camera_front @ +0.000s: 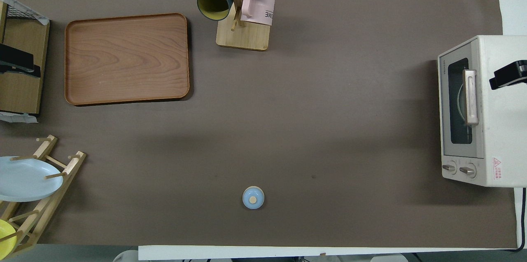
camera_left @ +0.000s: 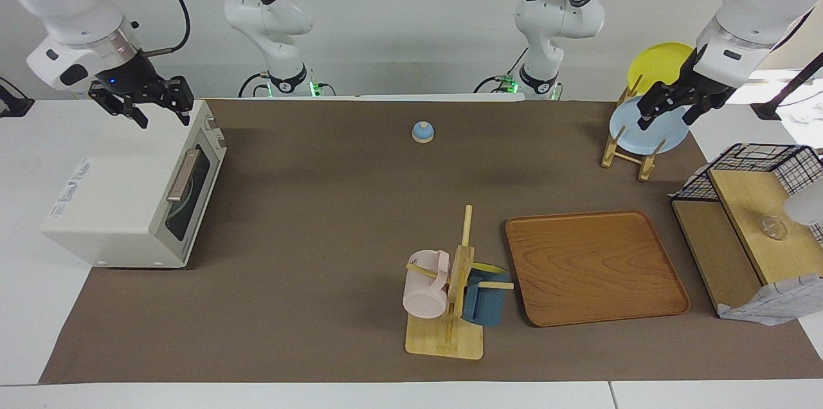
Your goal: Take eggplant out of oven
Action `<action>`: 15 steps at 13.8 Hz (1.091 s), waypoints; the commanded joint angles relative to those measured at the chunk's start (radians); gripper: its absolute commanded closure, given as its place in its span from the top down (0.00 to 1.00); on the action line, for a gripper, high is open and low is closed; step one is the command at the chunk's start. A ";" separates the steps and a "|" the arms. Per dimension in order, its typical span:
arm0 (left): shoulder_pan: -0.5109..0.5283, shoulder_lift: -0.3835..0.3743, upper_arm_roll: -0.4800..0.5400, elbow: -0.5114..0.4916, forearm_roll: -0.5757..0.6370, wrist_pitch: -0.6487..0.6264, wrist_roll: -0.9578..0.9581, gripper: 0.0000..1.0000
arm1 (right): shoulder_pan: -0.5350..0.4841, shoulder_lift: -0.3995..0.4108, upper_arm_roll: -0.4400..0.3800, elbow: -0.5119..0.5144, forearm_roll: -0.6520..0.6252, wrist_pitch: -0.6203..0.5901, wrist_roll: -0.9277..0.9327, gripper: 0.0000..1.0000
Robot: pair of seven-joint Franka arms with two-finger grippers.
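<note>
The cream-white oven (camera_left: pixel 122 190) stands at the right arm's end of the table, its dark glass door (camera_left: pixel 189 200) shut, with the bar handle (camera_left: pixel 183 175) across it. It also shows in the overhead view (camera_front: pixel 500 130). The eggplant is hidden; only a pale curved rim shows through the glass. My right gripper (camera_left: pixel 161 117) hangs open and empty over the oven's top; its tip shows in the overhead view (camera_front: pixel 507 75). My left gripper (camera_left: pixel 666 116) is open and empty in the air over the wire-and-wood shelf (camera_left: pixel 627 148).
The rack holds a light-blue plate (camera_left: pixel 649 129) and a yellow plate (camera_left: pixel 659 65). A wooden tray (camera_left: pixel 595 265), a mug tree (camera_left: pixel 450 306) with a pink and a blue mug, a small blue bell (camera_left: pixel 422 131) and a wire-and-wood shelf (camera_left: pixel 746 229) stand on the brown mat.
</note>
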 commanded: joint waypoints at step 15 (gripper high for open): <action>0.005 -0.014 -0.004 -0.008 0.016 -0.015 0.003 1.00 | -0.006 0.031 0.018 -0.305 -0.244 0.200 0.055 0.00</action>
